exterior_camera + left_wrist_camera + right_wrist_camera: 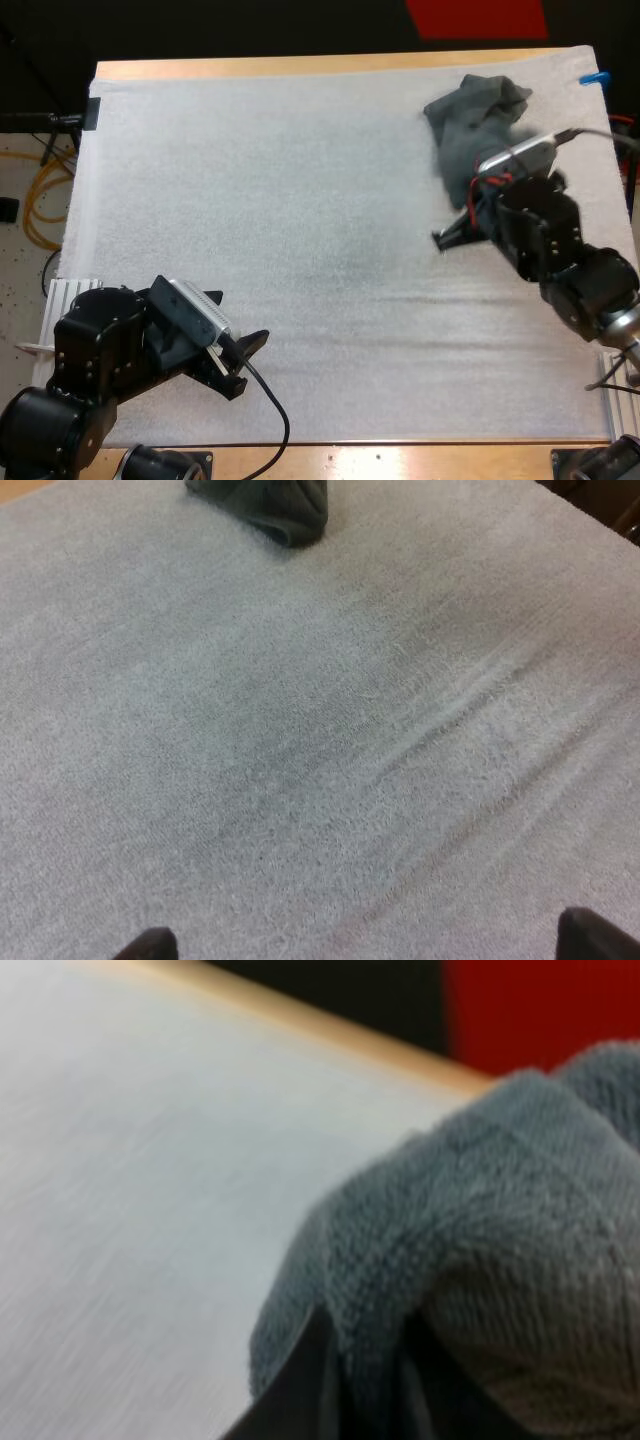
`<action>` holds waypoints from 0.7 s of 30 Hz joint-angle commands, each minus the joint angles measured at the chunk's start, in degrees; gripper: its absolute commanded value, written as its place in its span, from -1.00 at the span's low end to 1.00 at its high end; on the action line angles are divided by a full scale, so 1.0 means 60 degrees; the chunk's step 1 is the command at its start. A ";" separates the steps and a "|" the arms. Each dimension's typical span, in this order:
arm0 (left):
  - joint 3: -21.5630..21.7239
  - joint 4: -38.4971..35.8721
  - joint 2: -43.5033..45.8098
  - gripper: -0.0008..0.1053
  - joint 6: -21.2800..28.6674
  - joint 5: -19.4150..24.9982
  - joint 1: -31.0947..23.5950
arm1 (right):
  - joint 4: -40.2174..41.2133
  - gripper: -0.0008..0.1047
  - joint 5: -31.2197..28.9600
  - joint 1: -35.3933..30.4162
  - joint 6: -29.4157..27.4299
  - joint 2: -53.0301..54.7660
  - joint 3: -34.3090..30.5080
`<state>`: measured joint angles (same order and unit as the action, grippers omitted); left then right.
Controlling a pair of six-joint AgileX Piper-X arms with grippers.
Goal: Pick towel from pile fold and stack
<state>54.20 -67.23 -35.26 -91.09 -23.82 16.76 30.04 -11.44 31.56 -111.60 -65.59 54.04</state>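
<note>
A crumpled dark grey-green towel [475, 120] lies at the far right of the white mat [300, 200]. My right gripper [458, 215] is high over the mat, with towel cloth hanging from it. In the right wrist view its fingers [295, 1390] press a thick fold of the towel [500, 1240] from both sides. My left gripper [248, 365] hovers high over the mat's near left part, far from the towel. It is open, with its fingertips [150, 945] wide apart over bare mat. The towel [270, 505] shows far ahead of it.
The mat covers nearly the whole wooden table [330, 62]. Faint creases [470, 700] run across the mat in front of my left gripper. A white ribbed block [70, 295] sits at the near left edge of the mat.
</note>
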 commanded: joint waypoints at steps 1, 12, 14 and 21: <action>-0.0011 0.0137 0.0012 0.35 -0.0060 -0.0072 0.0033 | 0.0702 -0.98 0.0842 0.0021 0.0678 -0.0214 -0.0243; -0.0011 0.0255 0.0012 0.35 -0.0060 -0.0072 0.0033 | -0.0688 -0.98 0.4607 0.2294 0.3714 -0.2912 -0.1639; -0.0011 0.0255 0.0012 0.35 -0.0060 -0.0072 0.0033 | -0.1200 -0.98 0.5026 0.3030 0.4177 -0.3161 -0.1497; -0.0011 0.0255 0.0012 0.35 -0.0060 -0.0072 0.0033 | -0.1911 -0.98 0.6057 0.4452 0.5496 -0.3912 -0.0504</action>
<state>54.20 -66.29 -35.26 -91.09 -23.82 16.76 19.07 23.87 58.33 -78.97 -89.28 50.53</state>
